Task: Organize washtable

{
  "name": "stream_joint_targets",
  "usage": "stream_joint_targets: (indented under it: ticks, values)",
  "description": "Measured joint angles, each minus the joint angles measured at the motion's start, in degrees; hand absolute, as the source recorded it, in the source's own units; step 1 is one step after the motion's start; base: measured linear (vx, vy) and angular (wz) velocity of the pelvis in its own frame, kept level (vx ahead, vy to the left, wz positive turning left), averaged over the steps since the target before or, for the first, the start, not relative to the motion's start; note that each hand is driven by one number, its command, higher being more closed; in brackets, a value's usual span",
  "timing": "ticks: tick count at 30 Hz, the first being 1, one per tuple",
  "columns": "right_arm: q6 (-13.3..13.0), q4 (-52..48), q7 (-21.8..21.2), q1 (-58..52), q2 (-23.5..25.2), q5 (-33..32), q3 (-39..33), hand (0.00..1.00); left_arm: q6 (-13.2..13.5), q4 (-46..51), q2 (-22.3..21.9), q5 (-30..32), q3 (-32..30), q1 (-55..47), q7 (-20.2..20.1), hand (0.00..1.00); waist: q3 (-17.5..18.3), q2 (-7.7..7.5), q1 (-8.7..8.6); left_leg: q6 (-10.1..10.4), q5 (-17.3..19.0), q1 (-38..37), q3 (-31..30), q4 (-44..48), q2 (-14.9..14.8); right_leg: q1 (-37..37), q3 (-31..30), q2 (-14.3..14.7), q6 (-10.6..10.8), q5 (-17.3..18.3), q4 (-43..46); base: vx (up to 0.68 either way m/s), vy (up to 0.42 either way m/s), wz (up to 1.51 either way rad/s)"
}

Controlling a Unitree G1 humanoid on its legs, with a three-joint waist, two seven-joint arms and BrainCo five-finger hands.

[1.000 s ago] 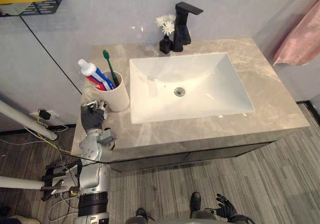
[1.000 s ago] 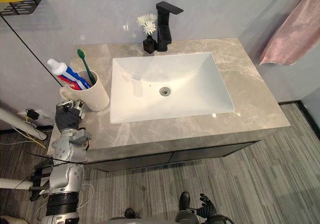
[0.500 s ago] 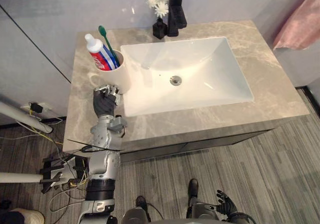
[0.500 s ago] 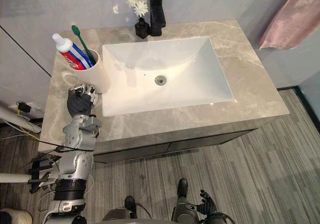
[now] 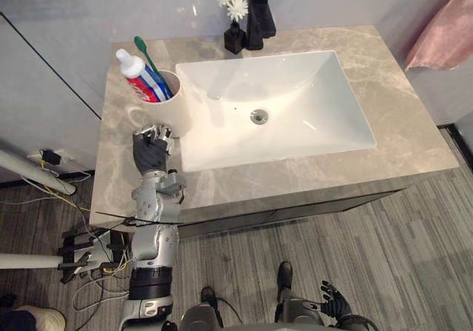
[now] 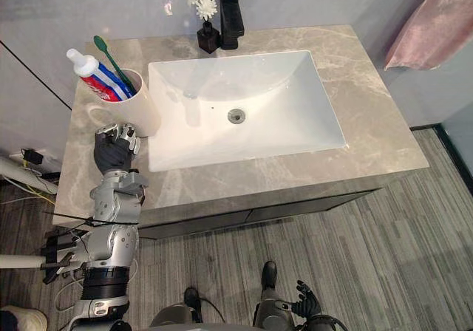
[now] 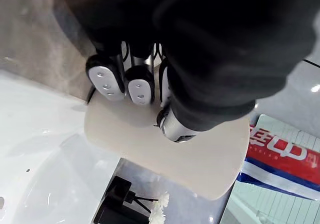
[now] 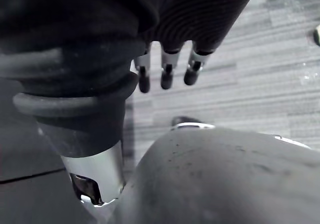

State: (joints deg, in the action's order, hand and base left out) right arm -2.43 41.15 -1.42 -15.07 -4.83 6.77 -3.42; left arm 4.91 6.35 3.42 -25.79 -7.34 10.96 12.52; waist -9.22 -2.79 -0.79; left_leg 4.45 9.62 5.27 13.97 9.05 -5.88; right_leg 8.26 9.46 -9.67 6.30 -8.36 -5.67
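A white rectangular sink (image 5: 310,94) with a round metal drain (image 5: 259,116) is set into the washtable (image 5: 403,128). At its 12 o'clock rim a black faucet (image 5: 260,22) stands just beside a small black vase (image 5: 234,40) of white flowers, the vase on the faucet's 9 o'clock side. A pink towel (image 5: 446,39) hangs by the wall toward 2 o'clock, and grey wood-grain floor (image 5: 347,257) spreads from 4 to 7 o'clock.
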Motion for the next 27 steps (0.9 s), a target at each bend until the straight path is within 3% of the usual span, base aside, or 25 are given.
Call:
stream_joint_targets:
  ticks: [10,17,23,27]
  values:
    - [-0.5,0.8,0.0,0.2,-0.4,0.0,0.1,0.0,0.0,5.3,-1.0,0.0,1.3,-6.2,-1.4,1.0,0.3,0.04,0.3,0.0,0.0,0.1,-1.2,-0.2,0.0,-0.5,1.3,0.0,0.1,0.4,0.0,-0.01,-0.025,0.05]
    - [-0.4,4.0,0.0,0.5,-1.6,-0.2,1.7,0.0,-0.1,5.3,-0.2,-0.5,3.5,-11.0,-3.2,1.0,4.5,0.78,0.43,0.0,0.0,-0.2,-2.1,-0.7,0.0,-1.3,3.0,0.1,-0.5,0.7,0.0,0.0,-0.021,0.07]
    - [-0.4,7.1,0.0,1.0,-2.5,-0.6,1.6,0.0,-0.9,6.2,1.4,-0.8,10.1,-15.2,-7.5,1.0,6.2,1.96,1.69,0.0,-0.2,-1.4,-2.9,-1.1,0.2,-2.6,3.8,-0.1,-0.8,0.9,0.0,-0.04,-0.02,0.06]
    - [-0.1,8.4,0.0,1.7,-3.0,-0.6,2.0,0.0,-2.3,6.7,2.1,-2.5,15.3,-16.1,-10.4,1.0,7.0,2.2,1.58,-0.1,-0.8,-1.4,-3.8,-1.9,0.5,-2.9,4.6,-0.3,-0.8,0.9,-0.1,-0.04,-0.026,0.09]
